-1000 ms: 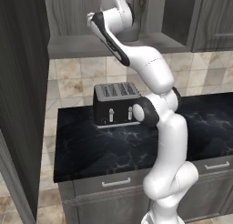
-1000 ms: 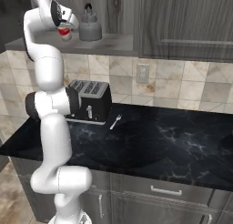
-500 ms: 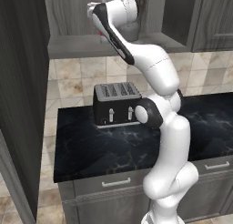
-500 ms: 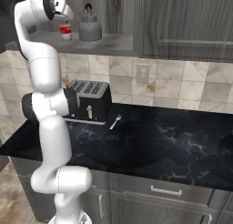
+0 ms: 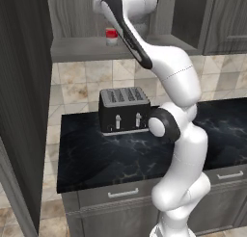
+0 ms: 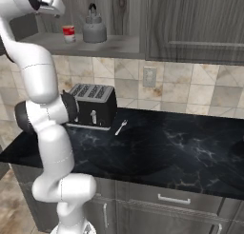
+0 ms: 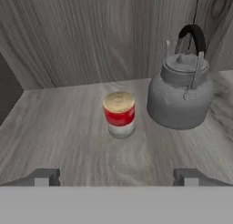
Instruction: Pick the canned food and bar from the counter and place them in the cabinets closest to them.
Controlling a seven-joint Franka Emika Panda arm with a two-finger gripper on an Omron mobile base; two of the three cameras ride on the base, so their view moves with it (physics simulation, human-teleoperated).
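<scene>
The canned food (image 7: 119, 114), a small red tin with a tan top, stands upright on the grey wood-grain shelf floor of the open wall cabinet (image 7: 63, 127). It also shows on that shelf (image 5: 77, 49) as the tin (image 5: 111, 36) and, from the other side, as the tin (image 6: 69, 33). My gripper (image 7: 116, 176) is open and empty, drawn back in front of the tin and apart from it. The hand (image 6: 45, 1) hangs high, just outside the cabinet. The bar is out of view.
A grey kettle (image 7: 182, 95) stands on the same shelf close beside the tin, also seen as the kettle (image 6: 94, 29). Below, a black toaster (image 5: 124, 110) sits on the dark marble counter (image 6: 181, 152), with a fork (image 6: 121, 127) beside it. Closed cabinet doors (image 6: 195, 24) hang to the right.
The hand has drawn back out of the cabinet, away from the tin. The tin stays upright on the shelf beside the kettle.
</scene>
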